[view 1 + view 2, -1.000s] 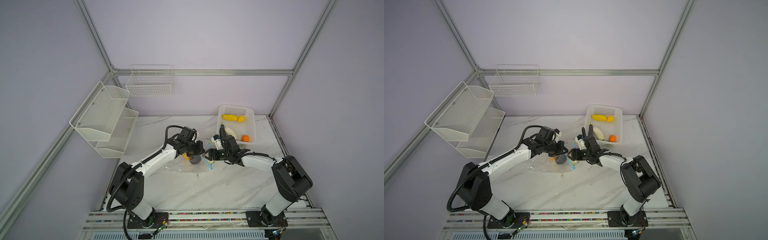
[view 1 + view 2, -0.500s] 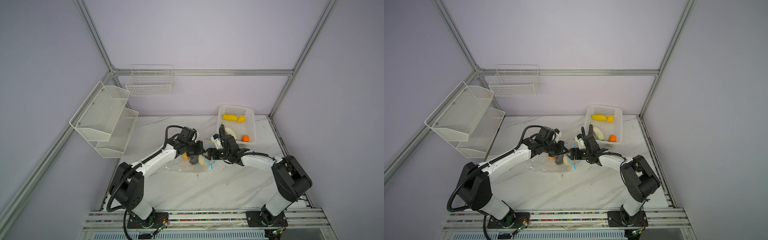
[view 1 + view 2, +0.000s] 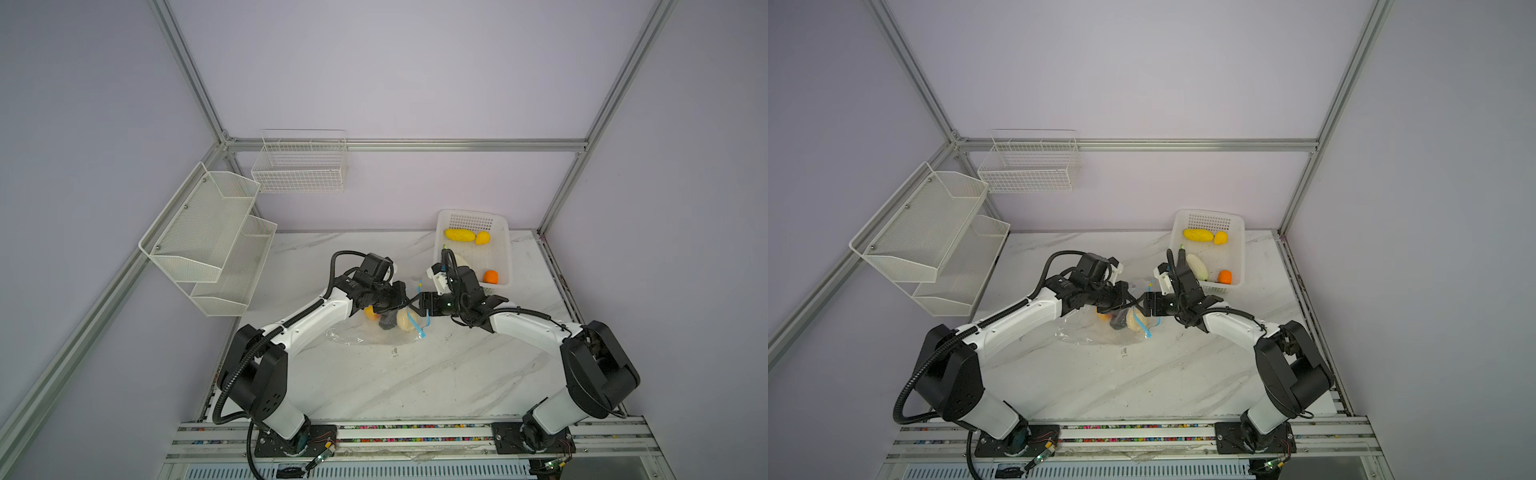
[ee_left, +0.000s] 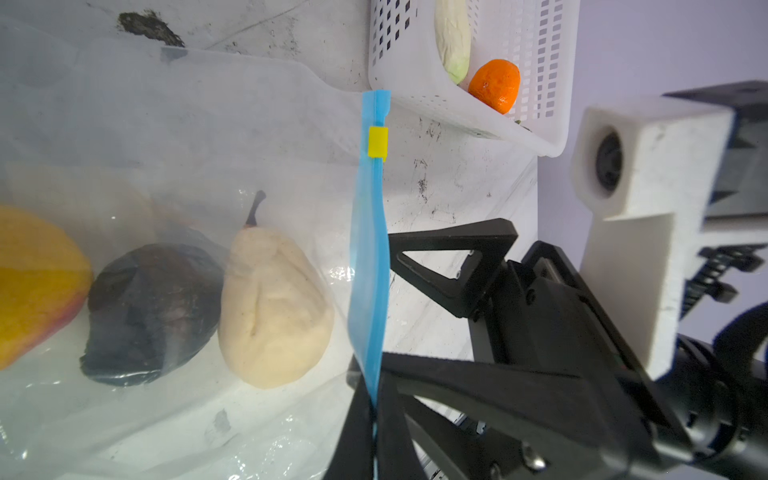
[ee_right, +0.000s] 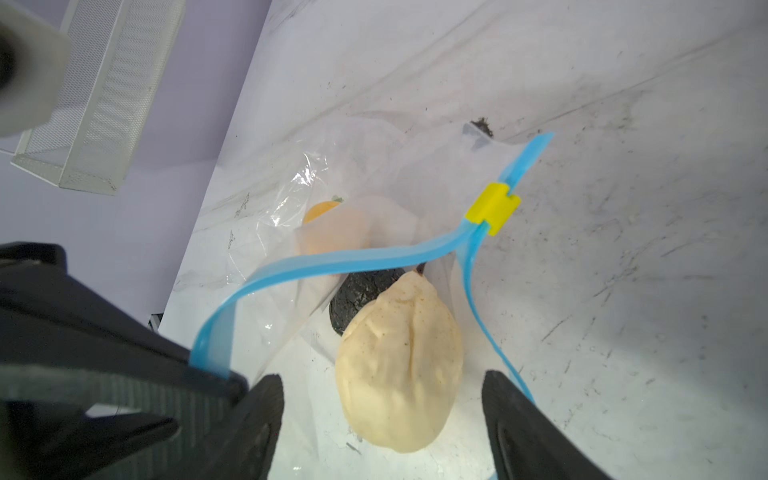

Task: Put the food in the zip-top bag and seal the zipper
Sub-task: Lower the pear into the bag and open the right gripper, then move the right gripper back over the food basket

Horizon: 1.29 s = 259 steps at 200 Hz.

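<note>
The zip-top bag (image 3: 357, 334) lies mid-table with its mouth held apart. Inside lie three pieces of food: a cream pear (image 5: 399, 365), a dark piece (image 4: 149, 311) and a yellow-orange piece (image 4: 33, 282). My left gripper (image 4: 374, 409) is shut on the upper lip of the blue zipper (image 4: 370, 249) and holds it up. The yellow slider (image 5: 492, 208) sits at the strip's far end. My right gripper (image 5: 382, 384) stands open at the mouth, its fingers either side of the pear without touching it. More food lies in the white basket (image 3: 471, 218): two yellow pieces, a white one and an orange (image 3: 490, 276).
The basket stands at the back right, just behind my right wrist. White mesh shelves (image 3: 208, 237) and a wire basket (image 3: 299, 166) hang on the left and back walls. Both arms (image 3: 1017, 320) meet over the bag.
The cream pear now lies in the bag beside the dark piece. My right gripper's jaws have opened wider around it. The left gripper has kept its hold on the strip.
</note>
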{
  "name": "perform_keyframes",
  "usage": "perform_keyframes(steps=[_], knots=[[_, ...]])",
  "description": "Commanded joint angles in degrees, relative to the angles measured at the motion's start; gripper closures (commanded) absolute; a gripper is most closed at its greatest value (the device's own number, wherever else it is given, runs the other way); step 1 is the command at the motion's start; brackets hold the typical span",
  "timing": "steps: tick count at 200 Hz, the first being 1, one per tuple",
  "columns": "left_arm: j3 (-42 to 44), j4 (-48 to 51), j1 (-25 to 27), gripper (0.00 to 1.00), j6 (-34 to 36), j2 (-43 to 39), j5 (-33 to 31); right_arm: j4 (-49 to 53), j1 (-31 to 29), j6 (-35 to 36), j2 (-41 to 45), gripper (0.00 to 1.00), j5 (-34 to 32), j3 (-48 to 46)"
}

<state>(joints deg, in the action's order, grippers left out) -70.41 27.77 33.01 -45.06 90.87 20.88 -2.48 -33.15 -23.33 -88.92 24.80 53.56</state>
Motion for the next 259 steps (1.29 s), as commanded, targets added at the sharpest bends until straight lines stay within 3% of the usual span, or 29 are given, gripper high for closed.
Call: perform_keyframes(steps=[1, 53, 124, 178, 259], knots=[[-3.9, -2.2, 0.1, 1.00, -0.3, -2.6, 0.5, 2.6, -0.3, -0.1, 3.4, 0.22, -2.6, 2.0], [-3.6, -2.2, 0.1, 1.00, -0.1, -2.7, 0.4, 9.8, 1.9, 3.4, 7.1, 0.22, -9.0, 5.3], [-2.9, -3.0, 0.0, 1.00, -0.4, -3.0, 0.5, 12.1, 8.4, 5.4, 5.1, 0.25, -11.1, 12.5], [-3.5, -3.1, 0.0, 1.00, -0.3, -2.5, 1.1, 12.5, 13.7, 8.1, -2.2, 0.27, -14.5, 20.1], [-4.2, -3.1, 0.0, 1.00, -0.4, -1.6, 1.3, 16.2, 17.0, 13.1, -16.7, 0.29, -20.8, 33.2]])
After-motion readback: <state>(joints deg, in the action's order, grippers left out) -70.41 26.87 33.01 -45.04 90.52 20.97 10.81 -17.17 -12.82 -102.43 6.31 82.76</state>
